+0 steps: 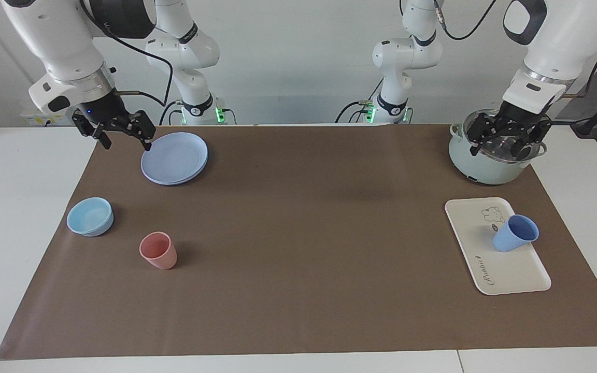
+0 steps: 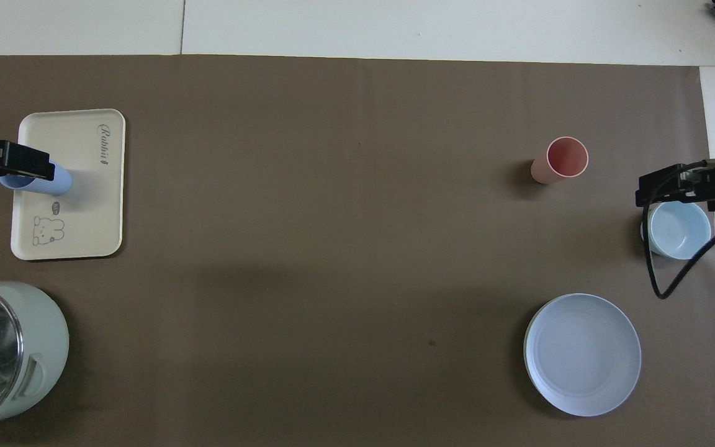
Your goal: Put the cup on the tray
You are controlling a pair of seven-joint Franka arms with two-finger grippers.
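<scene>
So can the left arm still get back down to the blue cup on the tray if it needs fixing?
Probably yes. The left gripper hangs open above the tray, and nothing stands between it and the cup, which sits on the tray.

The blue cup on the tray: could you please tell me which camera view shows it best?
The facing view: the blue cup shows whole, standing on the tray with nothing covering it. In the overhead view the left end effector, raised over the tray, hides the cup's rim.
</scene>
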